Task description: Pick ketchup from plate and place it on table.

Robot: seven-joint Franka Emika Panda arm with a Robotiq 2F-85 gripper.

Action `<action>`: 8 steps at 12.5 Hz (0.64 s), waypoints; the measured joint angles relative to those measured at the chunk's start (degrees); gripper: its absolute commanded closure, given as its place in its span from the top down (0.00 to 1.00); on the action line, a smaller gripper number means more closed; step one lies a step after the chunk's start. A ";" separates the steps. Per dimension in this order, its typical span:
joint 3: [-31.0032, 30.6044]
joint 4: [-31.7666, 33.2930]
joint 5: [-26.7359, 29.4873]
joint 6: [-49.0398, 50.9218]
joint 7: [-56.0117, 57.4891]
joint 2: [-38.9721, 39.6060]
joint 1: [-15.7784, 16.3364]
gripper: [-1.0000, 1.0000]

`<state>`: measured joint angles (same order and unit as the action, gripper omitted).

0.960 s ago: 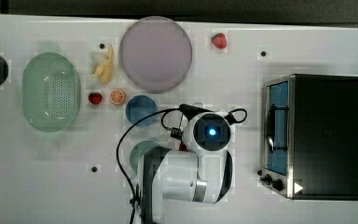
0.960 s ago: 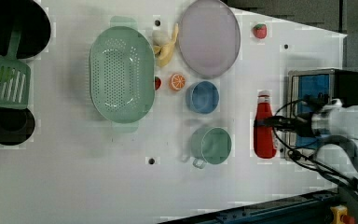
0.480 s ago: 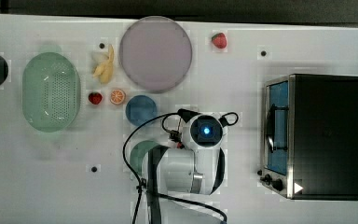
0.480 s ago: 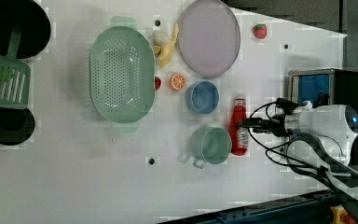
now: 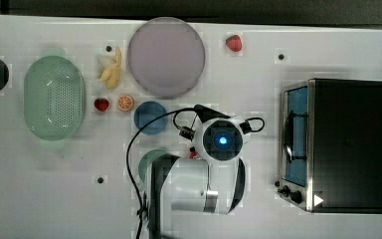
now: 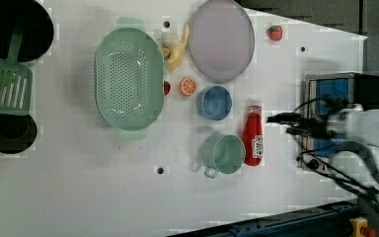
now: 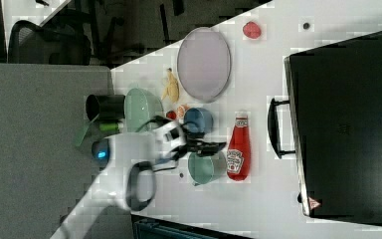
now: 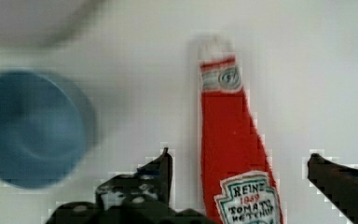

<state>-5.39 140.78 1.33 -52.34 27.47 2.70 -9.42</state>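
the heinz ketchup bottle lies flat on the white table, cap toward the lilac-grey plate but well off it, just beside the green mug and near the small blue bowl. the gripper hangs over the bottle with its fingers spread wide on either side, clear of it and holding nothing. the plate is bare.
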 measured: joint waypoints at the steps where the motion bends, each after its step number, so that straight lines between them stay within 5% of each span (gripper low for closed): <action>1: -0.01 -1.23 0.00 3.27 -2.77 -4.05 -0.08 1.00; 8: -0.43 -19.81 -0.73 34.20 -21.79 -20.60 0.13 1.00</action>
<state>-5.82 120.97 0.61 -18.14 5.68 -17.90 -9.29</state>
